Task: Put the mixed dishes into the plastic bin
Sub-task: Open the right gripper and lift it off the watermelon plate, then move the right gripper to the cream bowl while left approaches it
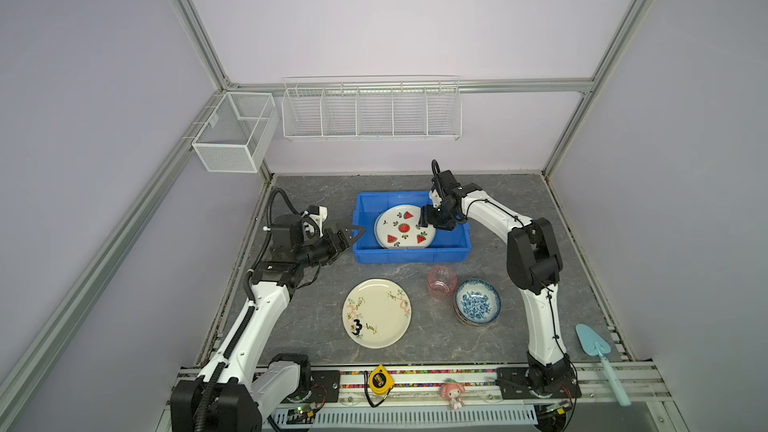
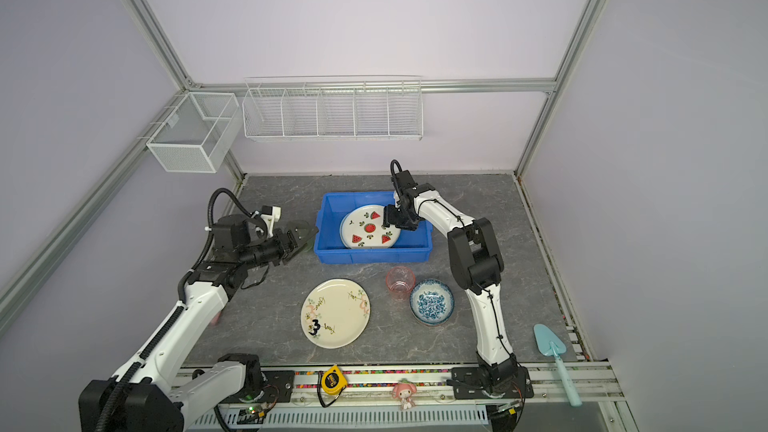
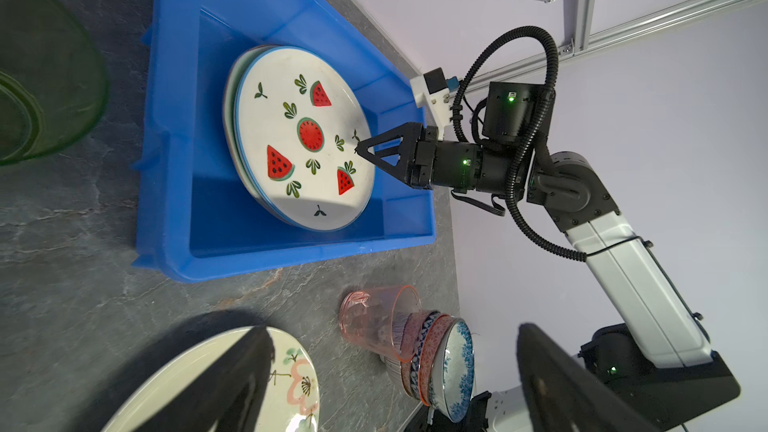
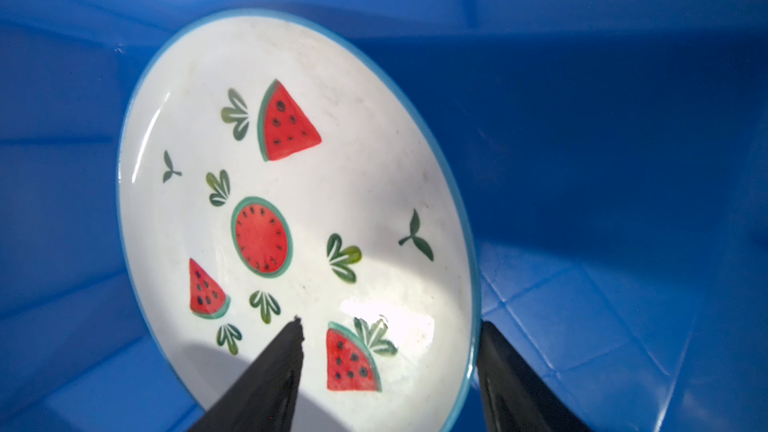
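Watermelon plate (image 1: 405,227) lies on another plate inside the bin (image 1: 411,256), with room left toward the right wall. Right jaws stand apart astride the plate's right rim, gripping nothing. Left jaws gape wide just outside the bin's left wall. Cream plate (image 1: 376,312), cup (image 1: 441,282) and bowls (image 1: 477,301) sit on the bench (image 1: 316,326) in front.

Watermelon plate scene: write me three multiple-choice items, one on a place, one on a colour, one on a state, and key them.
1. The watermelon plate lies: A on the bare tabletop; B in the blue bin; C in a wire basket.
2. The cup beside the stacked bowls is: A pink; B black; C white.
3. The right gripper is: A shut on a spoon; B shut on a cup; C open.
Key: 1 B, blue walls surround it; 2 A, it is translucent pink; 3 C, its jaws stand apart astride the plate's rim.
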